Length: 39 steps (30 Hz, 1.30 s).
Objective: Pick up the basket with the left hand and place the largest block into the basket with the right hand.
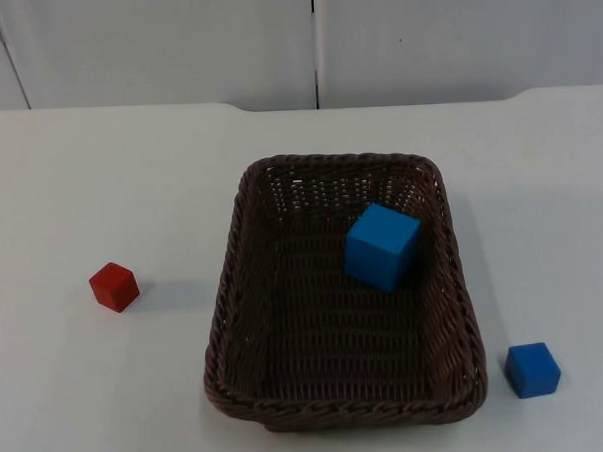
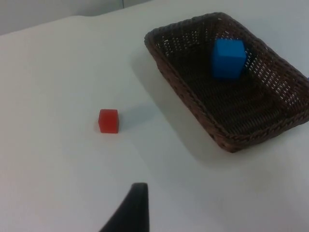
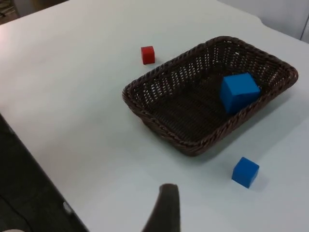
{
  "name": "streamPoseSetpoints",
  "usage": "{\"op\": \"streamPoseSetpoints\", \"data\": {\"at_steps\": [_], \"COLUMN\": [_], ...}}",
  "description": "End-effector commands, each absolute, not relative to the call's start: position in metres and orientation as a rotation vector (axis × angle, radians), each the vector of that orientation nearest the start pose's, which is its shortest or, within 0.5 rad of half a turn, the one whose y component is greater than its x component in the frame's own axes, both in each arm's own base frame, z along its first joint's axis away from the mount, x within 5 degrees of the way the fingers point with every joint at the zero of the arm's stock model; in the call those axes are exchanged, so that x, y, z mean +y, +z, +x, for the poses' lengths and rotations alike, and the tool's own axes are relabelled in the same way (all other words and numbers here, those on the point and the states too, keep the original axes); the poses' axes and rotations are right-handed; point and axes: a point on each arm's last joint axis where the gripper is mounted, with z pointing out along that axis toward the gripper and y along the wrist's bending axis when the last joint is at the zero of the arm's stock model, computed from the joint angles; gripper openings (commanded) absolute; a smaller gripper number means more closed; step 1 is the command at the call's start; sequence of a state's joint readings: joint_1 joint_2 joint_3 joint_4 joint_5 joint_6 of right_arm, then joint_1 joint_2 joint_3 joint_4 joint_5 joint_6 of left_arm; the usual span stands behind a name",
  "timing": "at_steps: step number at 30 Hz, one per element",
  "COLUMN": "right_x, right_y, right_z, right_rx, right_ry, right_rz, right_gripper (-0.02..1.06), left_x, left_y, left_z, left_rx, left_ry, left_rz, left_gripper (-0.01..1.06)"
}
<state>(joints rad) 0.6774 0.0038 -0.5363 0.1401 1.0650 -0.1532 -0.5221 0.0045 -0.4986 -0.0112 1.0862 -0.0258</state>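
On the left of the white surface (image 1: 99,175) sits a small red block (image 1: 114,286), well apart from everything else. The left hand (image 2: 133,212) hangs back above the surface on that side, with the red block between it and the basket; one dark fingertip is all that can be made out, so whether this hand is spread or pressed together cannot be told. In the middle lies the brown woven basket (image 1: 234,289), flat on the surface, its long axis running from the near edge toward the grey wall (image 1: 173,41). The large blue block (image 1: 382,245) already rests inside it, tilted against the right-hand wall toward the far end, so the placing looks done. To the right, just beside the basket's near corner, stands a small blue block (image 1: 532,369). The right hand (image 3: 164,212) waits clear of the basket, holding nothing that can be seen, and its spread cannot be told either. Should the basket need lifting, the left long rim is the side facing the left hand, and that arm seems the natural one to reach it.
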Motion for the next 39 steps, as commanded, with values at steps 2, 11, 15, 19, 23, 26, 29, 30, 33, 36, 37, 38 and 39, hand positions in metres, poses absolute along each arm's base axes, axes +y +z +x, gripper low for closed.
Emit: {"op": "streamPoseSetpoints", "data": {"at_steps": [2, 11, 15, 19, 23, 26, 29, 30, 33, 36, 37, 38, 39], "right_x": [0.0025, -0.0011, -0.0013, -0.0013, -0.0013, -0.0013, -0.0013, -0.0014, -0.0014, -0.0014, -0.0014, -0.0014, -0.0014], "right_y": [0.2853, 0.2802, 0.2802, 0.2802, 0.2802, 0.2802, 0.2802, 0.2802, 0.2802, 0.2802, 0.2802, 0.2802, 0.2802], "right_z": [-0.0139, -0.0091, -0.0089, -0.0089, -0.0089, -0.0089, -0.0089, -0.0088, -0.0088, -0.0088, -0.0088, -0.0088, -0.0088], "right_rx": [1.875, 1.927, 1.927, 1.927, 1.927, 1.927, 1.927, 1.927, 1.927, 1.927, 1.927, 1.927, 1.927], "right_ry": [0.498, 0.447, 0.442, 0.442, 0.442, 0.442, 0.442, 0.44, 0.44, 0.44, 0.44, 0.44, 0.44], "right_rz": [-0.833, -0.775, -0.774, -0.774, -0.774, -0.774, -0.774, -0.774, -0.774, -0.774, -0.774, -0.774, -0.774], "right_gripper": [0.72, 0.72, 0.72, 0.72, 0.72, 0.76, 0.93, 1.01, 1.05, 1.05, 1.05, 1.05, 1.05], "left_x": [0.0018, 0.0018, 0.0018, 0.0018, 0.0018, 0.0018, 0.0018, 0.0018, 0.0018, 0.0018, 0.0018, 0.0018, 0.0018], "left_y": [0.2745, 0.2745, 0.2745, 0.2745, 0.2745, 0.2745, 0.2745, 0.2745, 0.2745, 0.2745, 0.2745, 0.2745, 0.2745], "left_z": [-0.0044, -0.0045, -0.0045, -0.0045, -0.0045, -0.0045, -0.0045, -0.0045, -0.0045, -0.0045, -0.0045, -0.0045, -0.0045], "left_rx": [2.02, 2.019, 2.019, 2.019, 2.019, 2.019, 2.019, 2.019, 2.019, 2.019, 2.019, 2.019, 2.019], "left_ry": [-0.356, -0.355, -0.355, -0.355, -0.355, -0.355, -0.355, -0.355, -0.355, -0.355, -0.355, -0.355, -0.355], "left_rz": [0.509, 0.511, 0.511, 0.511, 0.511, 0.511, 0.511, 0.511, 0.511, 0.511, 0.511, 0.511, 0.511], "left_gripper": [1.05, 1.05, 1.05, 1.05, 1.05, 1.05, 1.05, 1.05, 1.05, 1.05, 1.05, 1.05, 1.05]}}
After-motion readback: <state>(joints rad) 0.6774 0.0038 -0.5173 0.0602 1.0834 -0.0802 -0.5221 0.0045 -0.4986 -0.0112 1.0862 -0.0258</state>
